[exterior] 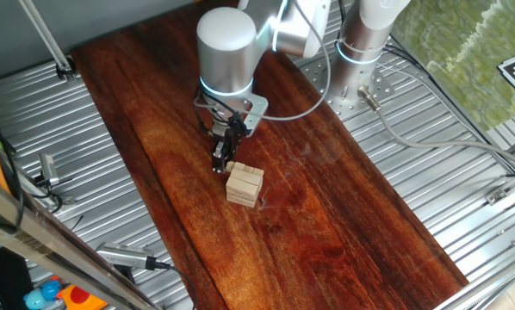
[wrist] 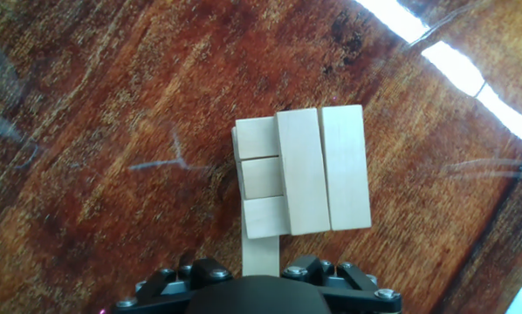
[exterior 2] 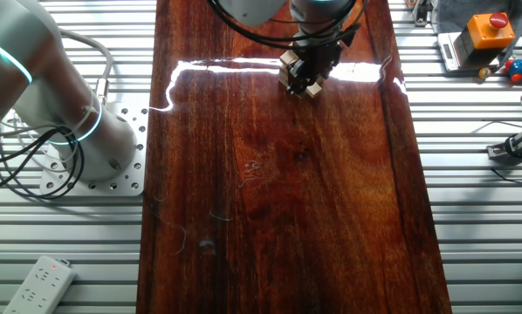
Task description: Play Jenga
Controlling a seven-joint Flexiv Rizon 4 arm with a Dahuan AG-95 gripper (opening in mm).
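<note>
Gripper at the Jenga stack, one block between its fingers.

Hand view: the gripper [wrist: 263,272] is open, lined up with a loose block [wrist: 261,253] protruding from the stack's [wrist: 309,170] near side. The stack sits on the dark wooden board [exterior: 326,215], two long blocks uppermost, three block ends exposed beside them. Beyond, the arm's base [exterior: 361,52] is bolted to the metal table [exterior: 464,146].

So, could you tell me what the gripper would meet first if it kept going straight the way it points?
Probably the block sticking out of the stack toward the gripper; in the hand view it lies right in the fingers' line. Behind it is the stack itself. Depth is unclear, so it may already be touching.
</note>
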